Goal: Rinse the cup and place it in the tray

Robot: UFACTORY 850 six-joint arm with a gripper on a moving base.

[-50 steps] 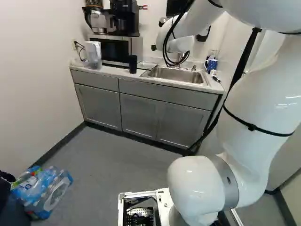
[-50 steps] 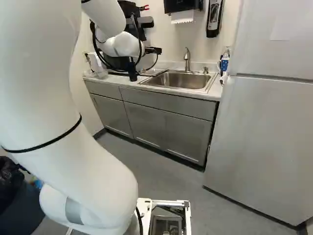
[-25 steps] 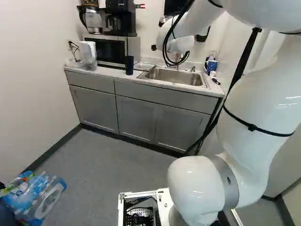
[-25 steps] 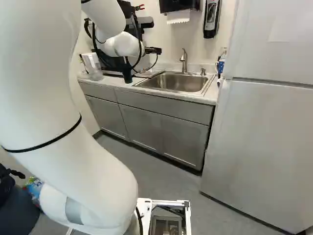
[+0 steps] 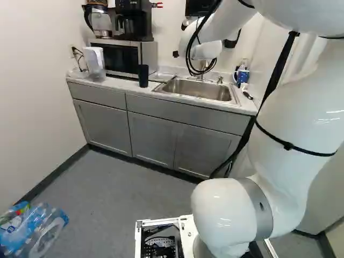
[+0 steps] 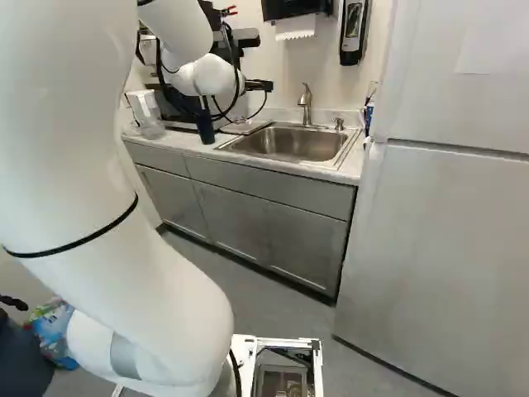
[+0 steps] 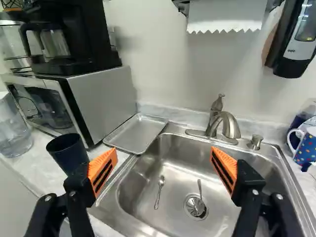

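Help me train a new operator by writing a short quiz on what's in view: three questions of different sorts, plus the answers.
1. Multiple choice: where does the metal tray lie?
A) inside the microwave
B) beside the sink
C) on the floor

2. True or false: the fingers stand open, and the dark cup stands on the counter.

3. Fill in the blank: two pieces of cutlery lie in the sink, one with its end at the ____.

Key: 1. B; 2. True; 3. drain
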